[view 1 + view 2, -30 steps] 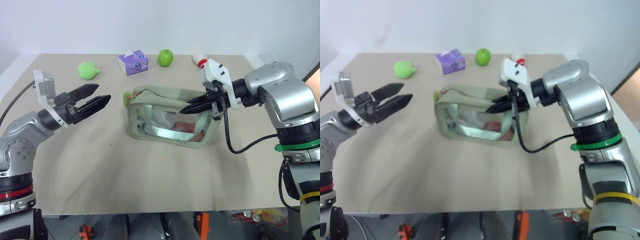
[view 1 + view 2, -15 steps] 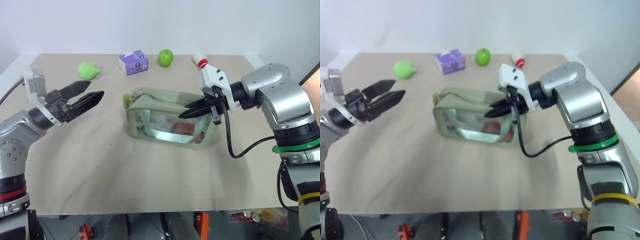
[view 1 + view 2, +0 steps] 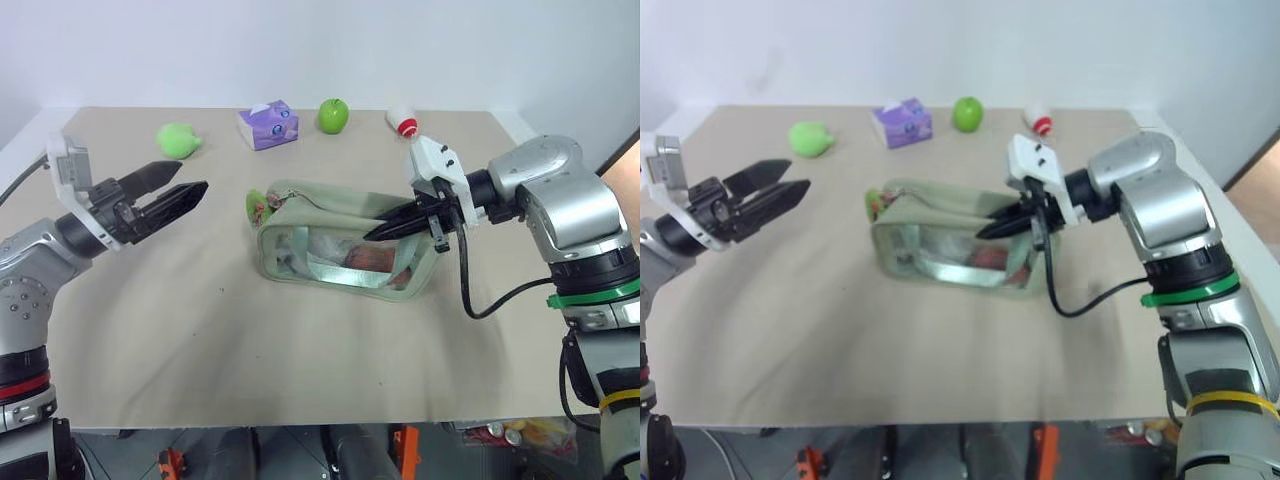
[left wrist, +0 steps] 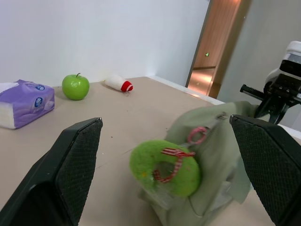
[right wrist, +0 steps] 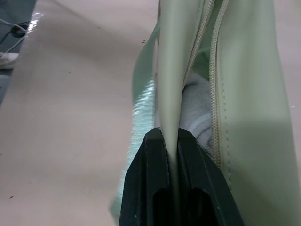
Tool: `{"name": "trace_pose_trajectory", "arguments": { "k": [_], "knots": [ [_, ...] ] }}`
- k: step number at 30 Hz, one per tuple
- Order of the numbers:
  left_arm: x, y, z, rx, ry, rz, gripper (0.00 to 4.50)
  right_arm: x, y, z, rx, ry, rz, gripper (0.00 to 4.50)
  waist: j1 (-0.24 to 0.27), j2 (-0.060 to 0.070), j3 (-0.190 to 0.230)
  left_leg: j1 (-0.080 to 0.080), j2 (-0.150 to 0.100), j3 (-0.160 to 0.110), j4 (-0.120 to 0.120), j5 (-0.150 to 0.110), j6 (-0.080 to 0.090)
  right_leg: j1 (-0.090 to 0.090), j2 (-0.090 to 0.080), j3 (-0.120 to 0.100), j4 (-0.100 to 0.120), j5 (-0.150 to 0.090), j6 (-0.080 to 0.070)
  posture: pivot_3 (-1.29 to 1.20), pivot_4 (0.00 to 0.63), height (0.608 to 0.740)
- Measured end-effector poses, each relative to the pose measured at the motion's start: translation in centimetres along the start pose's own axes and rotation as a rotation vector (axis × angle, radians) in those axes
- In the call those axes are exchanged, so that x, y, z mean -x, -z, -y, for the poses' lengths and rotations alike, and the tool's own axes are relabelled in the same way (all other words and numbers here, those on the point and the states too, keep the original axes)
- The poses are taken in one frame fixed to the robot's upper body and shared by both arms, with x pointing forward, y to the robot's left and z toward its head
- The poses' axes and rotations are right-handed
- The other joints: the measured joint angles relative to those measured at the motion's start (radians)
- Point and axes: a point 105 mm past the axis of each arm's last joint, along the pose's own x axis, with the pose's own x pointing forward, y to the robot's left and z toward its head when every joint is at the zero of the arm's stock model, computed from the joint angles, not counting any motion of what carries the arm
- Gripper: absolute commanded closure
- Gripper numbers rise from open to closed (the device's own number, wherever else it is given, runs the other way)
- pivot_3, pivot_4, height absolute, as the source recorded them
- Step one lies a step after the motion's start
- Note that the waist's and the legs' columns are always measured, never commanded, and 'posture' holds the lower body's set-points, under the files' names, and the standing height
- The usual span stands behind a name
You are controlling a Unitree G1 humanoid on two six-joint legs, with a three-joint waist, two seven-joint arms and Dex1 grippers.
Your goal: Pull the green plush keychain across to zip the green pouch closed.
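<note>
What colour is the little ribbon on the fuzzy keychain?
Red and white, on the lime-green plush keychain; clearest in the left wrist view.

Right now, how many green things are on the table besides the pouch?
3. A green apple at the far edge, a loose light-green plush toy at the far left, and the green plush keychain hanging at the pouch's left end. The pouch may hide more inside.

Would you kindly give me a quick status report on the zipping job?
Left tool open, short of the green plush keychain. Right tool shut on the green pouch top edge. Zipper not closed. Nothing between left tool and keychain.
</note>
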Motion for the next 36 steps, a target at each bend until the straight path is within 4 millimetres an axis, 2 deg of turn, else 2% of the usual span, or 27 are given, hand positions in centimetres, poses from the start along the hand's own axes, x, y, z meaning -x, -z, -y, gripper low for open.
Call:
{"name": "trace_pose_trajectory", "arguments": {
  "k": [4, 8, 11, 18, 20, 22, 28, 32, 36],
  "knots": [
    [-0.1, -0.1, 0.0, -0.004, 0.002, 0.003, 0.00, 0.0, 0.1, -0.1, -0.003, -0.004, 0.011, 2.90, 0.000, 0.000, 0.000, 0.000, 0.000, 0.000, 0.000, 0.000, 0.000, 0.000, 0.000, 0.000, 0.000, 0.000, 0.000, 0.00, 0.150, 0.740],
    [-0.2, 0.1, -0.1, 0.006, 0.002, -0.004, 0.00, 0.4, -0.1, -0.3, -0.025, -0.001, 0.053, 1.47, 0.000, 0.000, 0.000, 0.000, 0.000, 0.000, 0.000, 0.000, 0.000, 0.000, 0.000, 0.000, 0.000, 0.000, 0.000, 0.00, 0.150, 0.740],
    [-0.2, 0.2, -0.1, 0.009, 0.001, -0.007, 0.00, 1.2, -0.6, -0.4, -0.042, -0.004, 0.099, 1.47, 0.000, 0.000, 0.000, 0.000, 0.000, 0.000, 0.000, 0.000, 0.000, 0.000, 0.000, 0.000, 0.000, 0.000, 0.000, 0.00, 0.150, 0.740],
    [0.1, 1.2, -0.9, 0.029, -0.025, -0.039, 0.00, 6.7, -1.8, 0.1, -0.096, 0.103, 0.253, 1.47, 0.000, 0.000, 0.000, 0.000, 0.000, 0.000, 0.000, 0.000, 0.000, 0.000, 0.000, 0.000, 0.000, 0.000, 0.000, 0.00, 0.150, 0.740],
    [0.3, 1.6, -1.2, 0.037, -0.037, -0.050, 0.00, 8.0, -1.2, 0.0, -0.097, 0.150, 0.220, 1.47, 0.000, 0.000, 0.000, 0.000, 0.000, 0.000, 0.000, 0.000, 0.000, 0.000, 0.000, 0.000, 0.000, 0.000, -0.001, 0.00, 0.150, 0.740],
    [0.6, 2.1, -1.6, 0.052, -0.057, -0.062, 0.00, 9.2, 0.3, -0.4, -0.128, 0.199, 0.174, 1.47, 0.001, 0.000, 0.000, 0.000, 0.000, 0.000, 0.000, 0.000, 0.000, 0.000, 0.000, 0.000, 0.000, -0.001, 0.000, 0.00, 0.150, 0.740],
    [1.0, 2.9, -2.0, 0.070, -0.077, -0.082, 0.00, 10.0, 4.0, -2.4, -0.226, 0.244, 0.080, 1.47, 0.000, 0.000, 0.000, 0.000, 0.000, 0.001, -0.001, 0.000, 0.000, 0.000, 0.000, 0.001, 0.000, 0.000, 0.000, 0.00, 0.150, 0.740],
    [0.9, 3.0, -1.9, 0.076, -0.070, -0.081, 0.00, 9.6, 4.8, -3.2, -0.245, 0.266, 0.074, 1.47, -0.003, 0.000, 0.000, 0.002, 0.000, 0.002, 0.000, 0.000, 0.001, 0.000, 0.000, 0.002, 0.000, 0.000, 0.000, 0.00, 0.150, 0.740],
    [0.9, 3.4, -2.0, 0.084, -0.066, -0.091, 0.00, 9.0, 5.2, -2.8, -0.251, 0.308, 0.081, 1.47, -0.002, 0.000, 0.000, 0.002, 0.000, 0.002, 0.000, 0.002, 0.002, 0.000, 0.000, 0.002, 0.000, 0.000, -0.002, 0.00, 0.150, 0.740]
  ]
}}
